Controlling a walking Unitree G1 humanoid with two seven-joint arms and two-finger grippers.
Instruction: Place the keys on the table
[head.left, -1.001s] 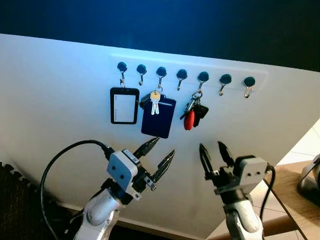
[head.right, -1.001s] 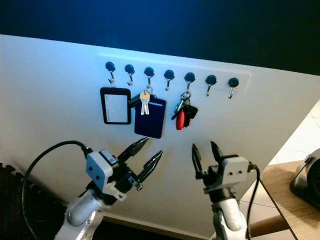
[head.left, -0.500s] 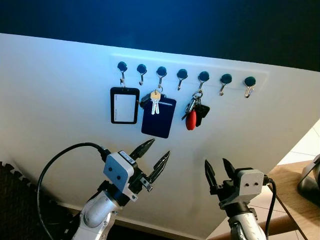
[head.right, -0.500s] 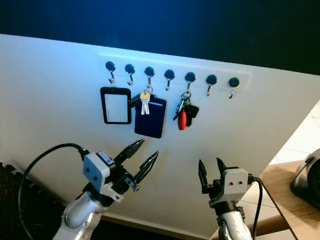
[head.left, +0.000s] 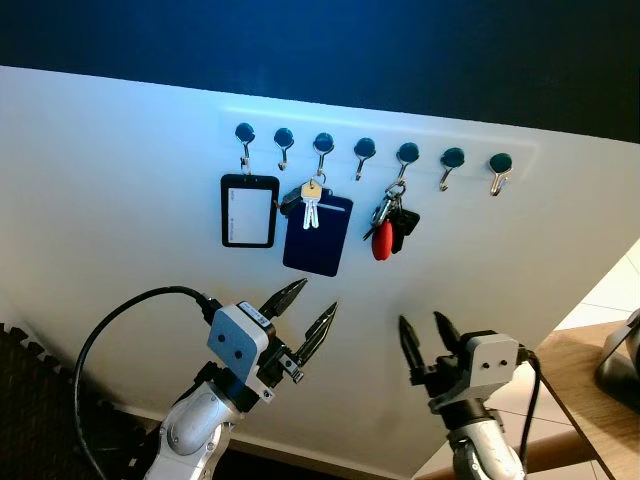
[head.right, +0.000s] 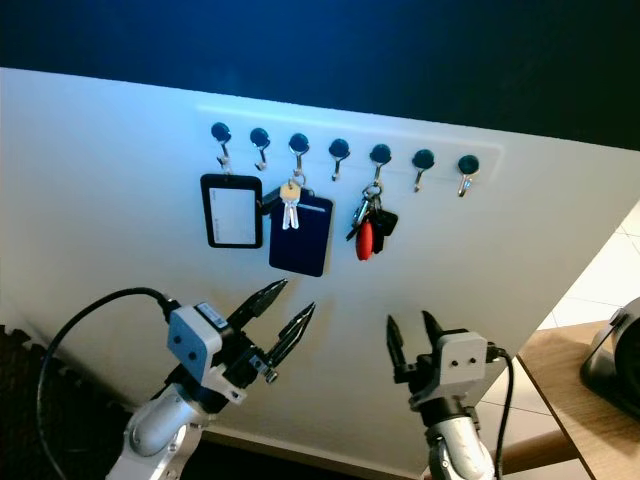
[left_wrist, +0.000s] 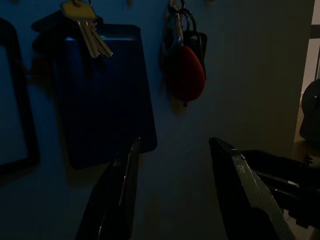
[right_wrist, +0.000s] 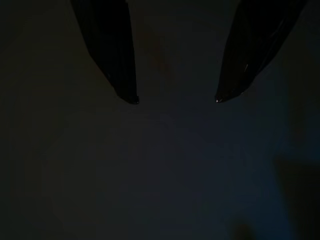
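A bunch of keys with a red fob (head.left: 386, 229) hangs from a hook (head.left: 406, 153) on a rail on the white wall. A second set of gold and silver keys (head.left: 310, 206) hangs two hooks further left, in front of a dark blue card holder (head.left: 316, 240). My left gripper (head.left: 318, 296) is open below the blue holder, pointing up at the wall. In the left wrist view the red fob (left_wrist: 185, 70) lies ahead of the open fingers. My right gripper (head.left: 420, 320) is open, well below the red fob. The right wrist view is dark, with two spread fingertips (right_wrist: 131, 97).
A black-framed badge holder (head.left: 248, 210) hangs at the left of the rail; the two rightmost hooks (head.left: 496, 170) are bare. A wooden table (head.left: 585, 390) stands at the lower right with a dark object (head.left: 620, 365) on it. A black floor mat (head.left: 25, 400) lies at the lower left.
The right gripper dropped lower than a second ago, then rose a little and shifted left. The left gripper sank slightly. The keys still hang on their hooks.
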